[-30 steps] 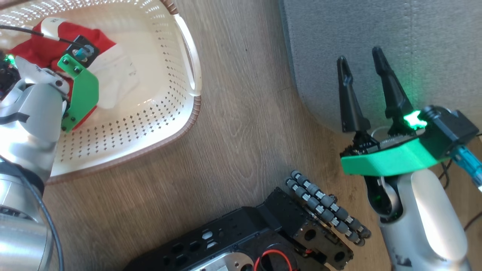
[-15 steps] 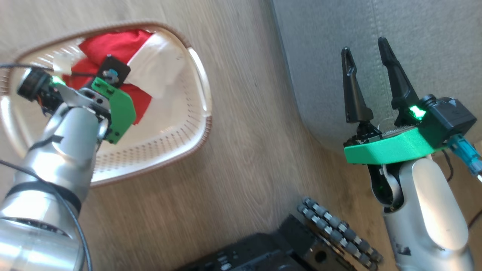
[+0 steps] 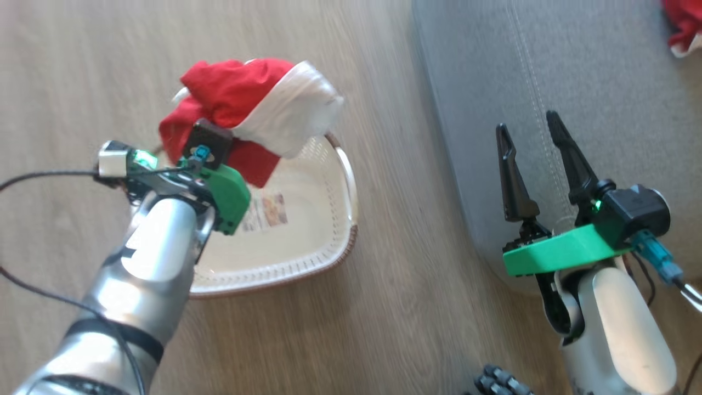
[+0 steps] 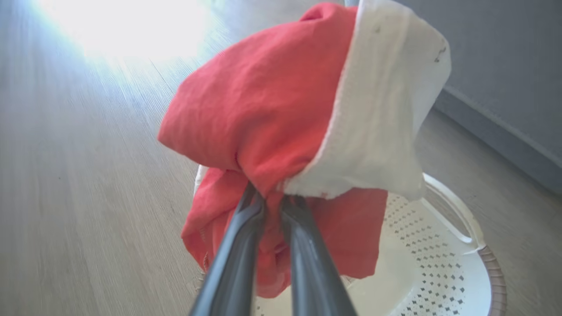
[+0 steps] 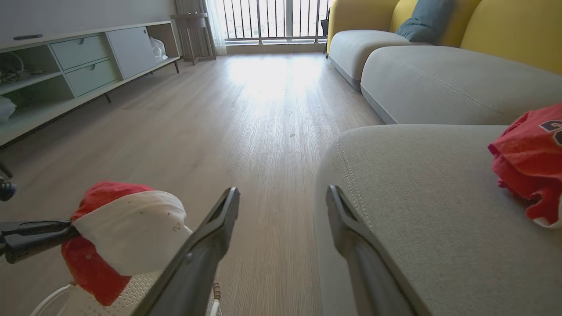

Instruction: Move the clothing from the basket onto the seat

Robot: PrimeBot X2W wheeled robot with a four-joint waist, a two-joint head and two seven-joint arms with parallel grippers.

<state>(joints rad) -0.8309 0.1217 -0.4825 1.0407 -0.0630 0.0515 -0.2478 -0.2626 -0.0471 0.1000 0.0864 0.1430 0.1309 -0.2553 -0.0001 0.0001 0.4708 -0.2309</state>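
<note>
My left jaws pinch the red garment (image 3: 236, 99) at a fold and hold it clear above the basket (image 3: 312, 247) at 10 o'clock, ready for carrying to the seat (image 3: 603, 82) at 2 o'clock, at whose edge my right jaws stand spread and empty.

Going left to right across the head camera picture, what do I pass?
In order: left forearm → red-and-white garment pinched over the basket → bare wood floor → open right gripper → second red garment on the grey seat.
</note>
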